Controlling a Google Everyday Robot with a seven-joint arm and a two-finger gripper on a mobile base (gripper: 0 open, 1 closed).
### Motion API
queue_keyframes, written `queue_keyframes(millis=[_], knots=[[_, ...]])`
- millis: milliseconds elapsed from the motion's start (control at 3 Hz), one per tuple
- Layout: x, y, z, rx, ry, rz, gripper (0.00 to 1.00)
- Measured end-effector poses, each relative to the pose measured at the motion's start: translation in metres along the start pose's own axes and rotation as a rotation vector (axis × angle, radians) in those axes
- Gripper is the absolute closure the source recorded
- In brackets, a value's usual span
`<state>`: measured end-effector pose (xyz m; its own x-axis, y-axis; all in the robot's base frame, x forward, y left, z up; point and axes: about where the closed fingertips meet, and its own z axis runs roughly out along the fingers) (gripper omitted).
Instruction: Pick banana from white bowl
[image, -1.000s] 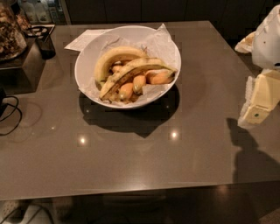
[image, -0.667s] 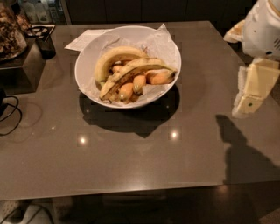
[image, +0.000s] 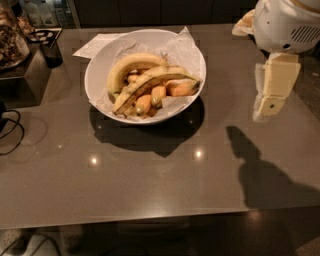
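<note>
Gripper (image: 272, 90) is held right of the white bowl (image: 91, 75), well apart, fully open; the banana (image: 150, 80) is laid over stubby bananas (image: 157, 95) on crinkled paper (image: 185, 47) inside.

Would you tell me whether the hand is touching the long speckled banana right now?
Apart. The camera view shows the hand right of the white bowl, with table visible between it and the banana.

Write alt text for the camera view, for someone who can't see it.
A white bowl lined with paper holds the longest banana, lying diagonally over other bananas. The robot's tool hangs over the grey table to the bowl's right, apart from it.
</note>
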<state>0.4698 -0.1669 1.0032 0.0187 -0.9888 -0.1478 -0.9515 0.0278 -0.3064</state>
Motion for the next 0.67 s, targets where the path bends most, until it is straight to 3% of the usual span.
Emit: queue_keyframes(millis=[333,667], knots=[[0.003,-0.002,0.003,-0.006,-0.008,0.008,0.0],[-0.023,-0.022,0.01,-0.002,-0.008,-0.068,0.0]])
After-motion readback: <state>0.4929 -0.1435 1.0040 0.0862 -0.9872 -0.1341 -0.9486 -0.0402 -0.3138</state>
